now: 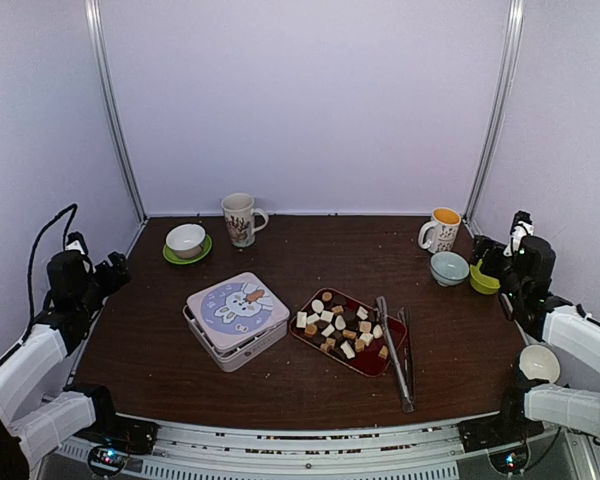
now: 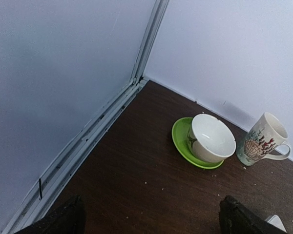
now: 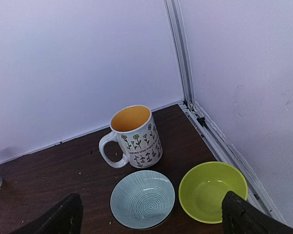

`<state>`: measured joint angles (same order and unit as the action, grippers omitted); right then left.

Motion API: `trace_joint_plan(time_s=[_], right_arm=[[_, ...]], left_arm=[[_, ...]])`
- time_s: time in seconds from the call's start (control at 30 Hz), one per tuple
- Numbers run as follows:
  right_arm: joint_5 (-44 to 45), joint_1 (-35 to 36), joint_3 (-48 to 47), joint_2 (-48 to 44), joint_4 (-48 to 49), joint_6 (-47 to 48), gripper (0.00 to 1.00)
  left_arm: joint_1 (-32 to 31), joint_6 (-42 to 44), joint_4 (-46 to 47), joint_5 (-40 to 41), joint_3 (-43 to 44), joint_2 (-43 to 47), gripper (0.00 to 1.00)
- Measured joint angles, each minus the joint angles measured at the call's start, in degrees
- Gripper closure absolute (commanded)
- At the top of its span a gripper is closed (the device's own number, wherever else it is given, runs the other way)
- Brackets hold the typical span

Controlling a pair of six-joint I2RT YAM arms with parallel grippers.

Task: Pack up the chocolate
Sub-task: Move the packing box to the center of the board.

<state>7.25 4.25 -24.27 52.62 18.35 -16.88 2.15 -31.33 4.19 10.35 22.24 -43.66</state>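
Both left fingers [image 2: 63, 218] and right fingers [image 3: 63, 215] apart, mostly cropped | chocolate [image 1: 342, 325] pieces overlapping

Top camera overlooks the whole table [image 1: 300, 250] from behind; wrist cameras face its far corners.

Center's tight: the tin [image 1: 237, 318] sits just left of the tray [image 1: 372, 371], and the tongs [image 1: 394, 352] lie along its right edge. The chocolate [image 1: 342, 322] is uncovered from above. Bare counter [image 1: 320, 255] runs back to the floral mug [image 1: 240, 218]. The blue bowl [image 1: 448, 267] and green bowl [image 1: 483, 280] crowd the right corner.
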Motion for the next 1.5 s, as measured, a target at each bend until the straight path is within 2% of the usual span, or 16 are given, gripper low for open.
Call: trace_joint_plan(time_s=[0.2, 0.4, 0.53, 0.77, 1.03, 1.23, 1.5], right_arm=[[-0.1, 0.0, -1.2, -0.5, -4.5, -4.1, 0.0], [-1.3, 0.0, -3.1, -1.0, -12.4, -7.7, 0.0], [-6.3, 0.0, -5.4, 0.3, -16.0, -8.8, 0.0], [-16.2, 1.2, -6.2, 3.8, -19.5, -9.5, 0.0], [-19.0, 11.6, -7.4, 7.8, -20.7, -9.5, 0.0], [-19.1, 22.9, -12.9, 14.9, -19.8, -11.0, 0.0], [-19.3, 33.7, -21.3, 26.1, -17.2, -13.9, 0.0]], left_arm=[[0.0, -4.4, -8.9, -2.9, -0.1, 1.6, 0.02], [0.0, -5.6, -7.1, -16.6, -2.8, 2.0, 0.02], [0.0, -8.0, -5.6, -25.6, -4.3, 0.9, 0.02], [-1.1, -13.2, -4.2, -35.7, -5.6, -1.0, 0.02], [-8.8, -18.5, -3.3, -37.0, -9.3, -1.1, 0.02], [-14.2, -22.7, 2.2, -36.2, -11.8, -4.2, 0.02], [-19.8, -23.8, 10.3, -36.2, -12.2, -11.0, 0.02]])
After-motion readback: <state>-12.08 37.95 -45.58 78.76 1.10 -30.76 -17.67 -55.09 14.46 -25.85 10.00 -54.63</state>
